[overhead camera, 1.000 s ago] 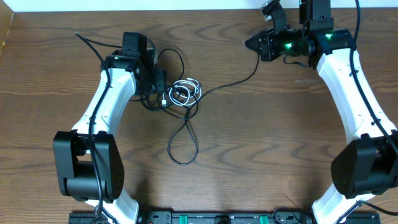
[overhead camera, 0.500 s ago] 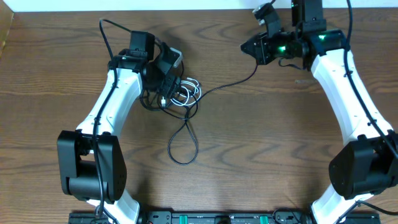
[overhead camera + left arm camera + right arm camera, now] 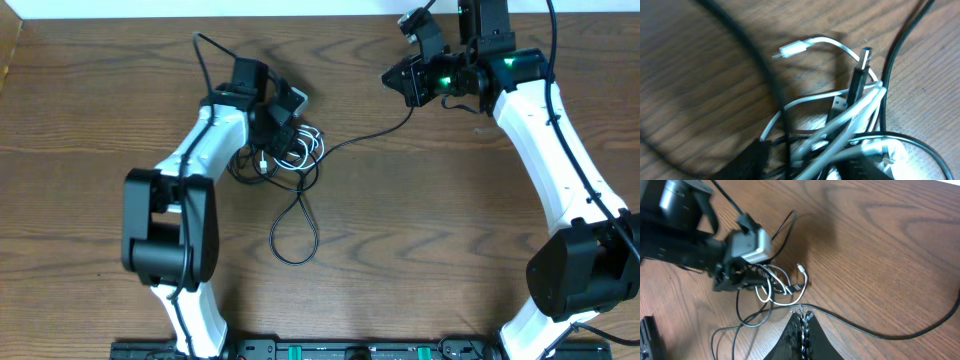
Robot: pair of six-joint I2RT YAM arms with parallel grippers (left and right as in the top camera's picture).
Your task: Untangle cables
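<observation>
Black cable beneath right fingers; white cable coiled.

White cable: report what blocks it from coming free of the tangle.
The black cable does. In the left wrist view its strands cross the loops of the white cable, and a black USB plug pokes up through them. The left gripper sits right at the knot; nothing else intervenes.

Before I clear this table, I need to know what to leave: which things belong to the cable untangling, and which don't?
Job: black cable, white cable, left claw, right claw above the black cable.
Not the job: arm's own thick wire, table.
</observation>
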